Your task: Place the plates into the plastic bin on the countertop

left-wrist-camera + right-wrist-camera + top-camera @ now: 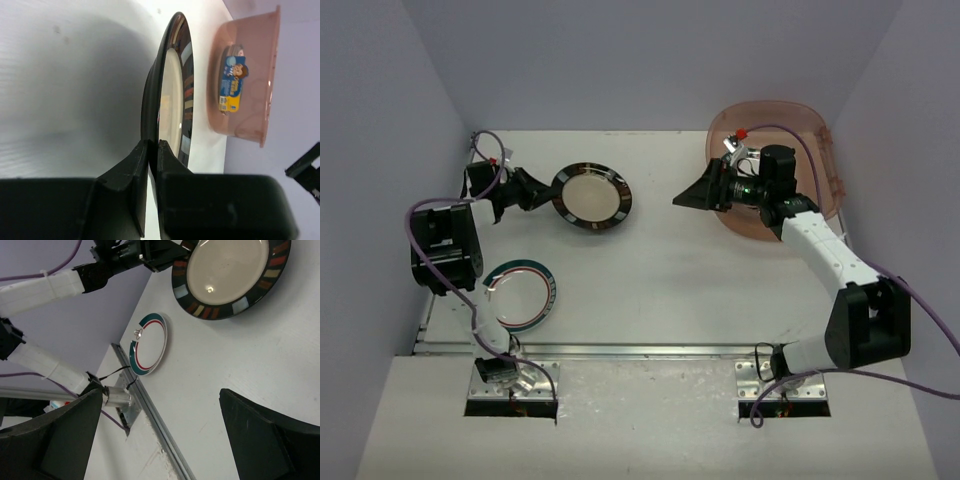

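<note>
Black-rimmed and cream in the middle, one plate (592, 197) lies toward the far left of the countertop (670, 280). The left gripper (535, 190) has its fingers (137, 165) pressed onto the plate's left rim, one above and one below, pinching it. From the wrist view I cannot tell whether the plate's far side rests on the surface. The plastic bin (825, 165) sits at the far right corner, so from the pinching fingers the plate extends rightward, and the bin lies further along that same line, well apart. Between them hangs the right gripper (692, 196), fingers (65, 440) spread wide and holding nothing, just beside the bin's left wall and pointing back at the plate. The right arm is nearer the bin, but the left has the grip, so the coming move looks like a handover of the plate to the right gripper. A second, red-and-teal plate (535, 295) lies near the front left corner, close to the metal rail (650, 350), partly under the left arm.
</note>
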Motion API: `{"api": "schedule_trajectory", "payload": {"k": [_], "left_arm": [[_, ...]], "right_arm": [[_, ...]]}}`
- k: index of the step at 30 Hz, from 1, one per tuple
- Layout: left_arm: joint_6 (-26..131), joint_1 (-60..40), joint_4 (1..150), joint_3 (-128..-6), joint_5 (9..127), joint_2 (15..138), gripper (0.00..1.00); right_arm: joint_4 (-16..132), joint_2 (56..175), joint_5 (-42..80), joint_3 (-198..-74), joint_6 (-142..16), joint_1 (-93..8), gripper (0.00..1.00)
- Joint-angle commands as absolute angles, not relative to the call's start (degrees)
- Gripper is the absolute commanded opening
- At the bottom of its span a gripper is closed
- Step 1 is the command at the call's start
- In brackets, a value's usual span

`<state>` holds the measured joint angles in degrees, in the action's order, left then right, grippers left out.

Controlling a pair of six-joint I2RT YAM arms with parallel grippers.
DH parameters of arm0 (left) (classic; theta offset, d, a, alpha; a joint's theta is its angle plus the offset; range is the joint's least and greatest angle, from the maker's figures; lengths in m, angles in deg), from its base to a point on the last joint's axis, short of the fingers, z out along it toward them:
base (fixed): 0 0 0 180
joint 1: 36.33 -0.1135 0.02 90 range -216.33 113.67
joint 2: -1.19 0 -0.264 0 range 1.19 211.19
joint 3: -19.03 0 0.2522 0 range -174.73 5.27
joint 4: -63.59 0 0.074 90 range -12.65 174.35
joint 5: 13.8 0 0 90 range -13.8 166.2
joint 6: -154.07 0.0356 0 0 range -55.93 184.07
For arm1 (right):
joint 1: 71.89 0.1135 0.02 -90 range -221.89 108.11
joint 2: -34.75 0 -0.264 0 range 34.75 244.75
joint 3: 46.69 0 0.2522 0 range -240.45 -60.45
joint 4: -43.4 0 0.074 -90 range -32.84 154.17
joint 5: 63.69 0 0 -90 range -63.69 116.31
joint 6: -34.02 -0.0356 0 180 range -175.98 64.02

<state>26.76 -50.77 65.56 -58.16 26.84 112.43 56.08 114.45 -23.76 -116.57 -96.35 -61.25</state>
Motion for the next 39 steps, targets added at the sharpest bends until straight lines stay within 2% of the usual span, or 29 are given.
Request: {"api": "schedule_trajectory", "payload": {"k": [1,7,13,18,20,21,22,23,24,25,27,28,29,30,32,33,36,39], "left_arm": [[17.59,-47.36,52.26,-53.96,20.81,100.24,0.0],[6.41,-45.04,40.52,-46.43,19.19,90.22,0.0],[0.84,-41.52,34.79,-44.04,18.46,85.01,0.0],[-5.4,-37.99,26.61,-41.84,18.66,84.4,0.0],[-5.9,-36.96,25.85,-42.02,19.17,84.51,0.0],[-6.15,-36.95,25.76,-42.11,19.51,84.69,0.0],[-6.32,-36.95,25.67,-42.28,19.6,84.85,0.0],[-6.5,-35.75,25.59,-42.28,19.6,84.86,0.0],[-6.5,-35.46,25.67,-42.54,19.6,85.03,0.0],[-6.58,-35.45,25.84,-42.63,19.6,85.2,0.0],[-3.29,-35.63,31.66,-43.5,19.86,85.21,0.35],[0.01,-35.72,37.13,-45.48,21.07,84.69,0.57],[5.07,-35.8,44.82,-47.08,23.33,82.97,0.99],[10.43,-35.89,52.99,-47.11,26.39,82.92,1.0],[25.36,-35.89,78.45,-57.22,42.41,79.62,1.0],[28.07,-35.89,84.09,-58.99,47.44,78.0,1.0],[35.04,-35.98,94.7,-61.91,60.93,74.29,1.0],[41.6,-35.98,97.71,-59.7,63.54,70.55,1.0]], "right_arm": [[55.84,119.67,-24.91,-124.98,-93.99,-61.34,0.97],[64.97,129.47,-22.75,-136.64,-89.91,-61.51,0.97],[66.22,136.17,-27.87,-141.66,-92.4,-60.46,0.91],[68.36,139.7,-29.54,-144.92,-93.13,-58.78,0.8],[65.53,140.56,-31.8,-144.1,-94.94,-58.53,0.58],[63.22,140.56,-34.42,-143.29,-97.91,-58.53,0.38],[59.97,140.4,-35.03,-141.87,-99.02,-58.53,0.11],[59.89,140.31,-35.21,-141.84,-100.08,-58.53,0.11],[57.57,139.79,-35.22,-140.72,-100.87,-58.61,0.0],[55.6,139.36,-34.3,-139.7,-102.14,-58.78,0.0],[53.59,137.34,-33.04,-138.08,-105.33,-59.48,0.0],[51.16,136.46,-31.31,-135.92,-106.83,-60.86,0.0],[49.81,135.41,-30.4,-134.66,-108.41,-61.93,0.0],[49.78,134.35,-30.38,-134.63,-109.91,-63.07,0.0],[48.01,130.52,-26.38,-129.82,-114.17,-68.14,0.0],[47.92,128.96,-23.97,-128.4,-115.66,-70.23,0.0],[47.0,123.79,-15.66,-123.11,-121.5,-77.87,0.0],[46.62,119.76,-7.51,-119.18,-126.24,-82.76,0.0]]}}
